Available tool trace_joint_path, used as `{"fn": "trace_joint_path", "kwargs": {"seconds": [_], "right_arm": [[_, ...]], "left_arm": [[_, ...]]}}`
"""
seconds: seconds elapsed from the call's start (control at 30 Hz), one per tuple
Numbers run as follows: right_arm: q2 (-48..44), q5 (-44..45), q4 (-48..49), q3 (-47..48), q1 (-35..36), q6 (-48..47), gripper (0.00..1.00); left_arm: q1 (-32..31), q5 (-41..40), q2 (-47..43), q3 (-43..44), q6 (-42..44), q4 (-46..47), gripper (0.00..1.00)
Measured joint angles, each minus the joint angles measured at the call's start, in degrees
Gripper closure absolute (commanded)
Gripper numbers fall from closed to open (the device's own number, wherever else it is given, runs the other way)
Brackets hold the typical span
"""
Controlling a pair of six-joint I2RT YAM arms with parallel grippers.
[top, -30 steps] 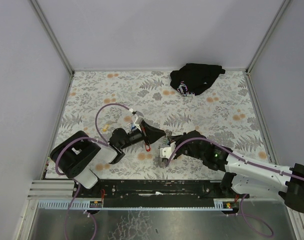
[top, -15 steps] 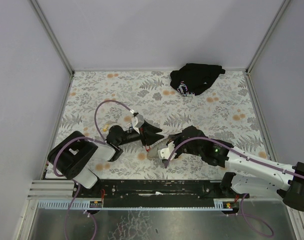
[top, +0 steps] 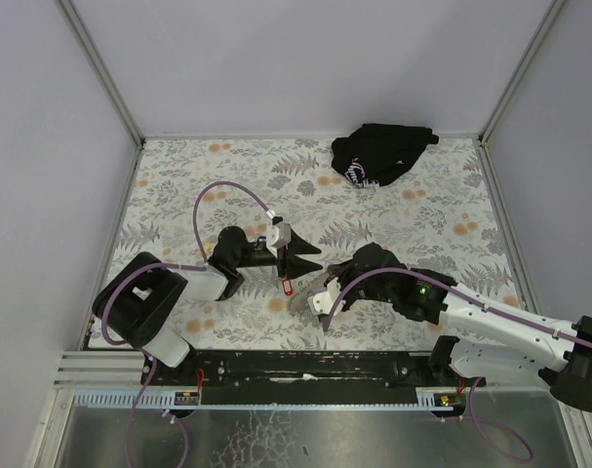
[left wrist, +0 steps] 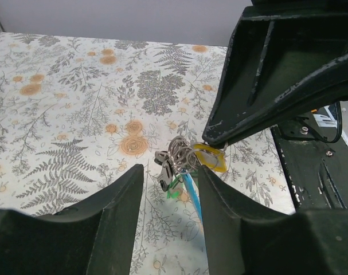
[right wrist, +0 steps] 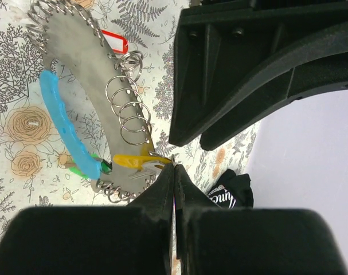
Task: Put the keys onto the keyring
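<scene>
Right wrist view shows you right gripper (right wrist: 174, 169) clenched on the yellow-tagged key (right wrist: 133, 161), against the keyring strap (right wrist: 82, 69); overhead hides that. Your left gripper (left wrist: 169, 172) spread, empty, near the strap.

Left pincer (top: 318, 260) has stayed in about the same spot, its wrist turned to point roughly sideways. Right pincer (right wrist: 174, 163) has hardly moved. More of the grey strap (top: 305, 295) shows beside it.
</scene>
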Motion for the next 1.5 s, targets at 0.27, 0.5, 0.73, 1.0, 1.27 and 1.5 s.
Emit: {"fn": "trace_joint_path", "kwargs": {"seconds": [0.27, 0.5, 0.73, 1.0, 1.27, 1.5], "right_arm": [[0.46, -0.44, -1.77, 1.4, 0.0, -1.57, 1.0], [1.4, -0.52, -2.27, 2.38, 0.0, -2.62, 1.0], [2.45, -0.52, -2.71, 3.28, 0.02, -3.3, 1.0], [3.23, -0.55, -2.8, 3.52, 0.02, -3.76, 1.0], [3.63, -0.52, -2.8, 3.72, 0.02, -3.78, 1.0], [3.72, -0.28, -3.48, 3.72, 0.04, -3.69, 1.0]], "left_arm": [[1.14, 5.35, 0.0, 3.58, 5.33, -7.87, 0.56], [1.14, 8.72, 0.0, 5.35, 7.26, -11.1, 0.55], [0.96, 10.99, 0.11, 5.73, 7.32, -12.24, 0.56], [0.57, 12.04, 0.63, 6.21, 7.3, -12.85, 0.59], [0.52, 12.5, 0.96, 6.88, 7.1, -13.22, 0.86], [0.52, 12.48, 0.96, 6.91, 6.97, -13.33, 1.0]]}}
